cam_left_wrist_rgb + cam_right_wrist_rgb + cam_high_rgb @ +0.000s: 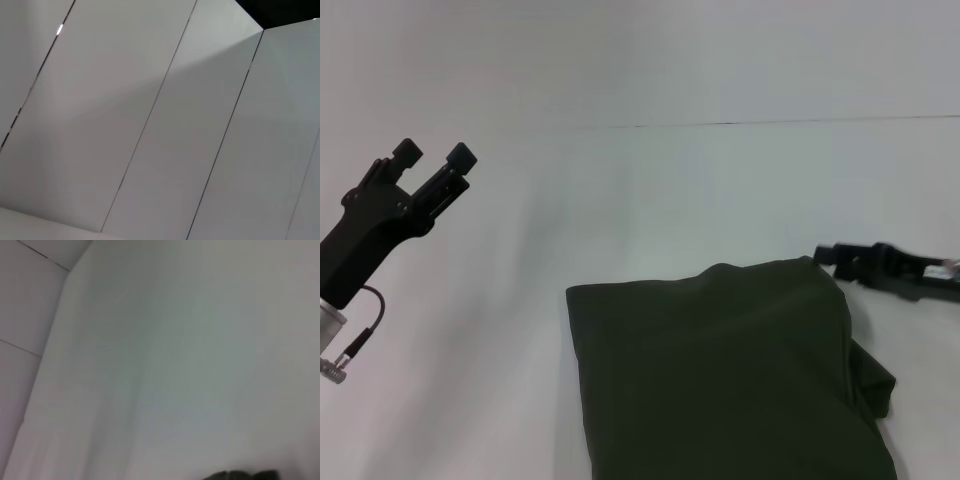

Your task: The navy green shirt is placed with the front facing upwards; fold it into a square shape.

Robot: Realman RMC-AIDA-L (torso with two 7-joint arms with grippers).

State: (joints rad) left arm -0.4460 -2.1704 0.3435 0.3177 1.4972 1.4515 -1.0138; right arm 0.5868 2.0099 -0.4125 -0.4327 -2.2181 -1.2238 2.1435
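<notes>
The navy green shirt (730,375) lies folded on the white table (620,200), a dark block in the near centre-right of the head view, running off the near edge. Its far edge is fairly straight with a small hump near the middle, its left edge is neat, and on the right a lower layer pokes out past the top fold. No print or collar shows; only plain dark cloth faces up.

Over on the left, the left gripper (433,160) hangs raised above the table, well apart from the shirt and to its far left. Its jaws stand parted with a clear gap between the two black fingers (407,152), and nothing sits between them. The left wrist view takes in mostly pale wall panels with thin seams.

On the right, the right gripper (828,257) sits low at the shirt's far right corner, its tip just beside or touching the cloth edge there; which of the two cannot be told. Its jaws are partly open. The right wrist view shows mostly bare table, with a sliver of the dark shirt (240,475) at one edge.
</notes>
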